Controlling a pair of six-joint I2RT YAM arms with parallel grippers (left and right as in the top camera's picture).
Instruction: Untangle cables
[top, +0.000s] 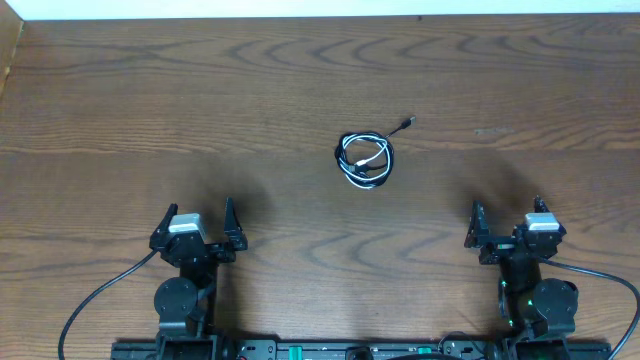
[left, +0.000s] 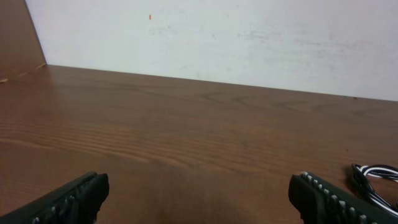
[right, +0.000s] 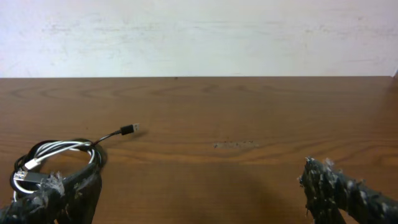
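The white and black cables lie coiled together in one small loop on the wooden table, a little beyond the middle, with a black plug end sticking out to the upper right. They also show at the left of the right wrist view and at the right edge of the left wrist view. My left gripper is open and empty near the front left. My right gripper is open and empty near the front right. Both are well short of the cables.
The wooden table ends at a white wall at the back. A raised wooden side edge stands at the far left. Thick black arm wires trail at the front.
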